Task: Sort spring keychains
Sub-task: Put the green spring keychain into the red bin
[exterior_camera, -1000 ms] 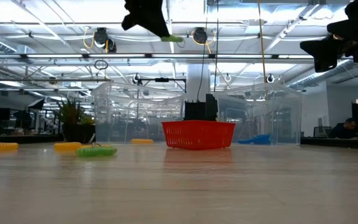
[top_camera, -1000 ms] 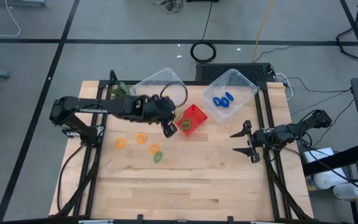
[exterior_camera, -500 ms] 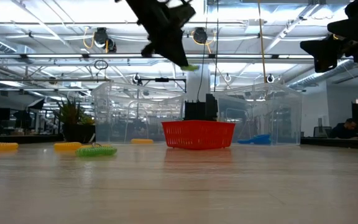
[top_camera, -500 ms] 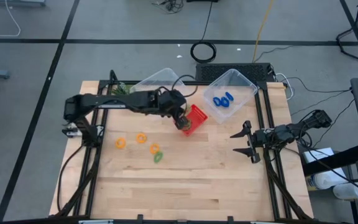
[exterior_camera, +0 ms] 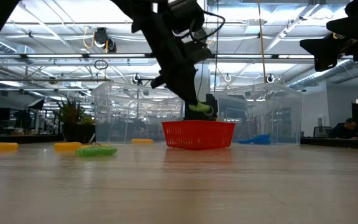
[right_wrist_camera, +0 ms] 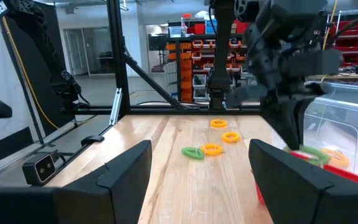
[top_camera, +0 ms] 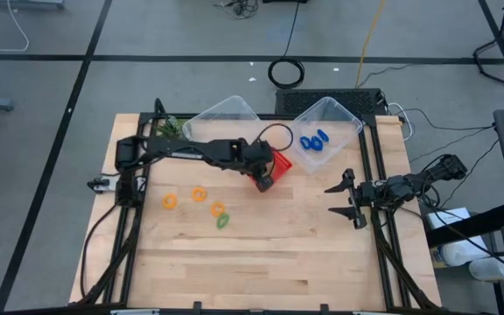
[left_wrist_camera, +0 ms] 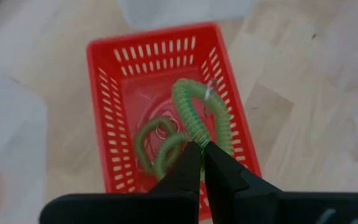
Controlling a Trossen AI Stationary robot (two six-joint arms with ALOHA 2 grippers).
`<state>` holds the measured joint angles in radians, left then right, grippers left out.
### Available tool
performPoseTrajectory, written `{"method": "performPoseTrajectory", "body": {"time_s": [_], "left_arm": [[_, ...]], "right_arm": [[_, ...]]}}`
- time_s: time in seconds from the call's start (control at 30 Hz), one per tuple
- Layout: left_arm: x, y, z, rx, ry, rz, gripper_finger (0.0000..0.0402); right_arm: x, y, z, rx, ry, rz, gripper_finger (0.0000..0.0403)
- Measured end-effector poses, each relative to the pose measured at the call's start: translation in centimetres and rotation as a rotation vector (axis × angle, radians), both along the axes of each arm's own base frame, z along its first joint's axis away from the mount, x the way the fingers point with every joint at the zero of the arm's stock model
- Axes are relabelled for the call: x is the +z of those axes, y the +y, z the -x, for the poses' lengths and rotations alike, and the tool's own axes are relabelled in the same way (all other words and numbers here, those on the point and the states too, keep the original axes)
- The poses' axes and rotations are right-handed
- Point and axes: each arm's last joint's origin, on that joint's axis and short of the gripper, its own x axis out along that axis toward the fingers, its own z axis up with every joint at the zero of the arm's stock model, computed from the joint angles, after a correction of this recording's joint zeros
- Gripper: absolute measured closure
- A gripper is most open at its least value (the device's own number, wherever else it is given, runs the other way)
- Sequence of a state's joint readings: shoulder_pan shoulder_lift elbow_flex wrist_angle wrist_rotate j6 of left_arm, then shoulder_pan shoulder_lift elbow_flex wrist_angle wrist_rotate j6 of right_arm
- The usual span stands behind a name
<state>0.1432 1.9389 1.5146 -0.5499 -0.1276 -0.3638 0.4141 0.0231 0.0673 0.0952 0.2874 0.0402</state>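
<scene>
Left hand (left_wrist_camera: 201,149) hangs directly over the red basket (top_camera: 277,163), its two fingers pinched tight on a green spring keychain (left_wrist_camera: 199,118) that dangles just above the basket's rim in the low view. Inside the basket lie two more green coils (left_wrist_camera: 157,142) (they overlap, so their outlines are hard to separate).

The counter (top_camera: 261,262) is pale wooden planking framed by dark rails. Left of the basket, on bare wood, sit three orange keychains (top_camera: 199,193) and one green keychain (top_camera: 223,221), all well apart from the basket and close to one another. Behind the basket stand two clear bins: the clear bin (top_camera: 221,118) with an orange keychain to its left rear, and the clear bin with blue keychains (top_camera: 315,141) to its right rear, just beside the basket's corner. A small green plant (top_camera: 166,127) sits at the counter's back edge, left of the basket.

Right hand (top_camera: 346,200) waits well to the right of the basket, near the counter's right rail, fingers spread wide and holding nothing.

The whole front half of the counter, nearer than the basket, is open wood. Beyond the counter is grey floor with cables; the low view shows a bright ceiling with lamps and a seated person (exterior_camera: 347,129) far right.
</scene>
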Motion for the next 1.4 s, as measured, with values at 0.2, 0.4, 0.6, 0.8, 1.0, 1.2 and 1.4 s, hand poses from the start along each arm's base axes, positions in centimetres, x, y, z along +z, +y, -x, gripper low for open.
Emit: {"method": "performPoseTrajectory", "body": {"time_s": [0.2,0.4,0.6,0.8,1.0,1.2,1.4], "left_arm": [[-2.2,0.1,-0.9,0.005,0.022,0.004,0.0396],[-2.8,0.2,-1.1,0.025,0.030,-0.017,0.0394],[-2.7,0.3,-1.1,0.025,0.034,-0.038,0.0330],[-2.7,0.0,-1.2,-0.008,0.045,-0.068,0.0257],[-2.7,-0.4,-1.2,-0.041,0.053,-0.091,0.0175],[-2.9,-3.6,-0.9,-0.120,0.154,-0.233,0.0114],[-2.3,-6.0,1.1,-0.187,0.320,-0.278,0.0085]], "right_arm": [[0.0,0.0,0.0,0.000,-0.002,-0.001,0.0147],[0.0,0.0,0.0,0.000,-0.005,-0.002,0.0147],[0.1,0.0,0.0,0.001,-0.005,-0.002,0.0147],[0.0,0.0,0.0,0.001,-0.005,-0.002,0.0147],[0.0,0.0,0.0,0.001,-0.005,-0.002,0.0147],[0.0,0.0,0.0,0.002,-0.005,-0.002,0.0147],[0.0,0.0,0.0,0.002,-0.005,-0.002,0.0147]]}}
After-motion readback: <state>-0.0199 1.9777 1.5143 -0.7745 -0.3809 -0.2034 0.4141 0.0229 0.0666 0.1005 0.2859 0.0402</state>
